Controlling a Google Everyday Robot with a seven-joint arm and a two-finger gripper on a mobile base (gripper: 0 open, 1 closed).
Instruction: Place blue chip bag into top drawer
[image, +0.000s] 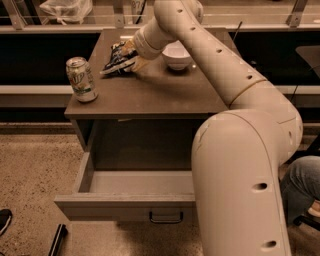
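- The blue chip bag lay on the far half of the table, left of the middle.
- Its long axis ran on a slant. The lower, narrower tip pointed toward the near left, roughly at the soda can. The other end pointed to the far right.
- The bag looked crumpled and somewhat tilted, with its left tip down at the tabletop.
- The tool was at the bag's far-right end and touched it there. The bag stretched away from the tool to the left.
- It could not be told whether the tool was clamped on the bag or only pressed against it.
- The arm reached in from the right, across the table, and passed just in front of a white bowl, which stood right of the tool.
- The can stood upright near the table's left edge, apart from the bag.
- The top drawer stood pulled out below the tabletop, with its handle on the front panel. It was well below and nearer than the bag.
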